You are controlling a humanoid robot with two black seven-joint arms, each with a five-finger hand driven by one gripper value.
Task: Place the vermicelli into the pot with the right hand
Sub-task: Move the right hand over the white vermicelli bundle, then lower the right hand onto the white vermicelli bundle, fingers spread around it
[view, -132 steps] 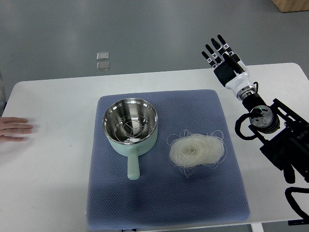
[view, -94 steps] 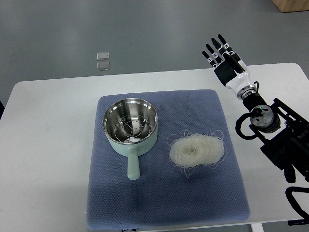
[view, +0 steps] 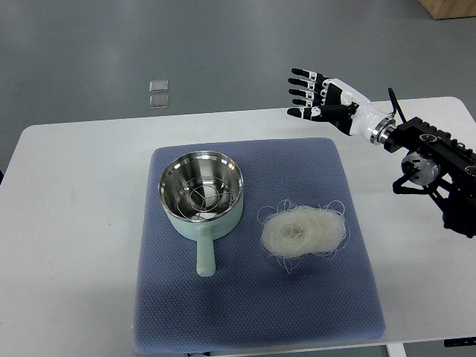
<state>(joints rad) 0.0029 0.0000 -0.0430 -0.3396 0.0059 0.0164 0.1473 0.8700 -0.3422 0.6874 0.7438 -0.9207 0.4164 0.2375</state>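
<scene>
a: reaching in from the right edge, the right hand (view: pixel 321 100) hangs above the far edge of the white table (view: pixel 74 223), fingers spread and holding nothing.

b: where is the vermicelli (view: pixel 303 231)?

a: it lies in a loose white nest on the blue mat (view: pixel 253 312), just beside the pot (view: pixel 201 192) on its right, not touching it. the hand is well apart from it, toward the far side.

b: why the spread fingers?

a: likely so they can close around the tangle from above; loose strands trail off the nest and could slip a narrow pinch.

b: and the pot?

a: upright, mouth open, a wire rack visible inside, pale green handle (view: pixel 204 254) pointing toward the near edge, away from the noodles, which leaves a short clear carry to the left. nothing is in the pot yet; the grasp is not yet begun. the left arm is out of view.
</scene>
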